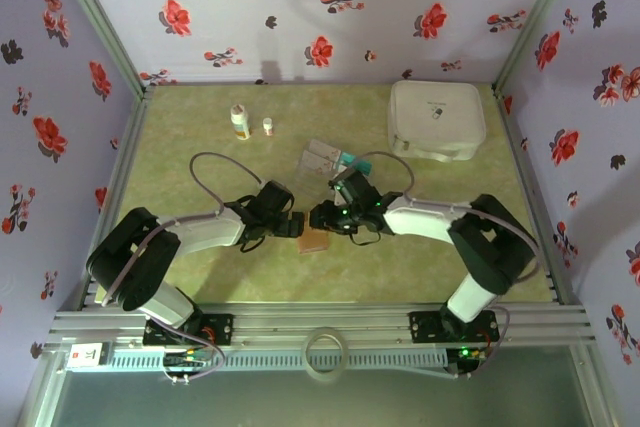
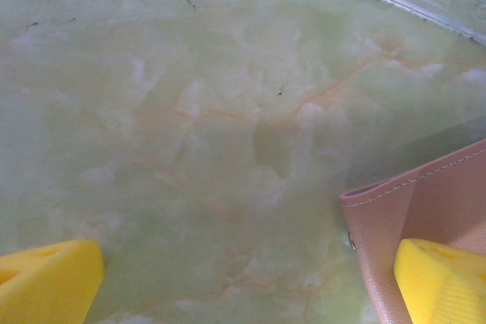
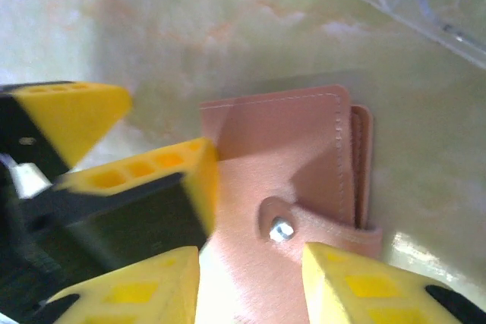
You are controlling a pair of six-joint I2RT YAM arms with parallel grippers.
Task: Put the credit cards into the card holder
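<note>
The pinkish-brown card holder (image 1: 313,239) lies flat on the green table between both arms. Seen from the right wrist, the card holder (image 3: 288,149) has its strap and metal snap (image 3: 281,229) facing up. My right gripper (image 3: 250,290) is open just above it, one finger on each side of the snap. My left gripper (image 2: 243,294) is wide open, its right fingertip (image 2: 440,282) over the card holder's (image 2: 429,206) edge and nothing held. In the top view the left gripper (image 1: 291,223) and right gripper (image 1: 322,217) nearly meet. A teal credit card (image 1: 352,159) lies at the clear tray.
A clear plastic tray (image 1: 322,157) sits just behind the grippers. A large white rounded case (image 1: 436,119) stands at the back right. Two small bottles (image 1: 240,122) stand at the back left. Flowered walls close the table in on three sides.
</note>
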